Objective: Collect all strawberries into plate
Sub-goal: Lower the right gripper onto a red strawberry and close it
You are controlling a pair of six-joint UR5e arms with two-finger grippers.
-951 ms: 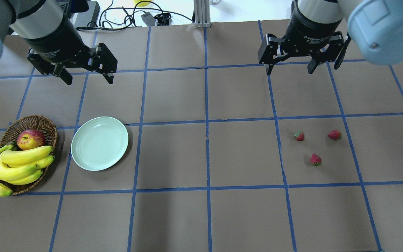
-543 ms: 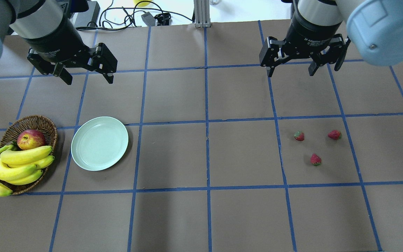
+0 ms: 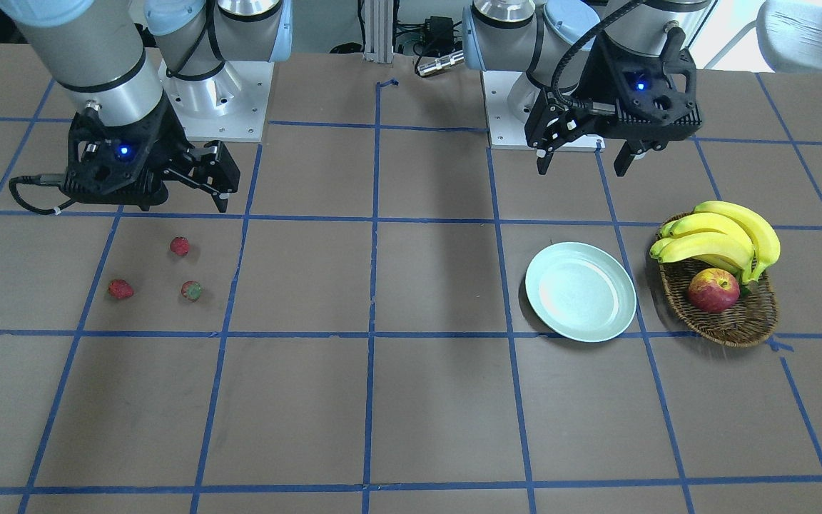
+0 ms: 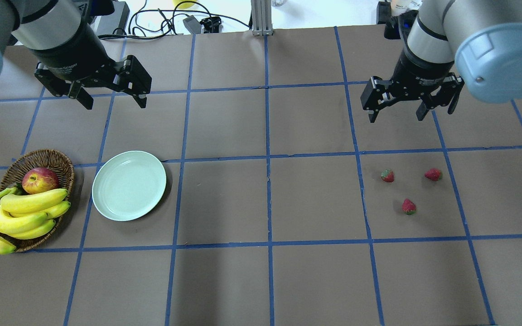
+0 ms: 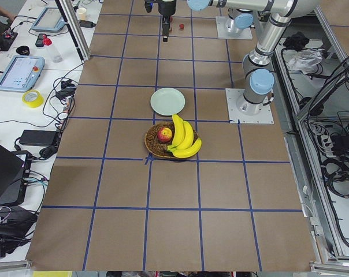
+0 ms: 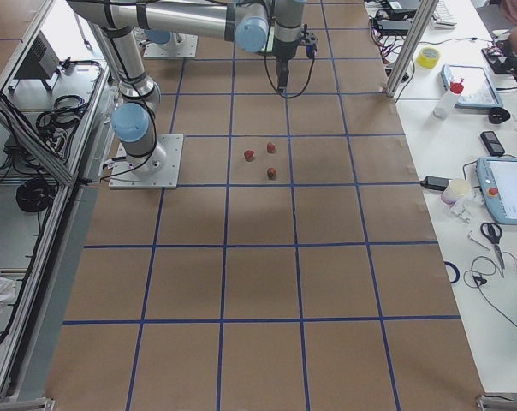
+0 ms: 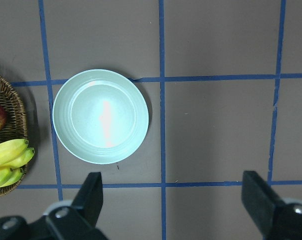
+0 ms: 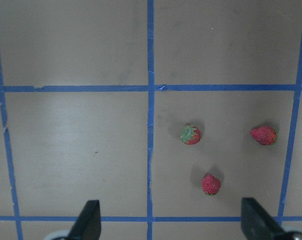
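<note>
Three strawberries (image 4: 408, 206) loose on table (image 4: 261, 199), 3 o'clock side — plate (image 4: 129, 185) bare at 9 o'clock. Right jaws wide at their 12 o'clock, likely lining up a first pick; left jaws wide, by plate.

Bright, even overhead light; all views sharp, colours true. White glare streak down round pale mint-green glossy plate (image 7: 107, 125) in left wrist view; dark crescent shadow hugs its right rim. Broad soft shadows on brown paper-covered table (image 4: 224, 280). Faint soft shadows beside three small red strawberries (image 8: 191, 134). At lower frame edge, left gripper (image 7: 171, 176) fingers (image 7: 92, 197) slightly soft. White surface beyond table (image 4: 315, 13) washed out in overhead view.
</note>
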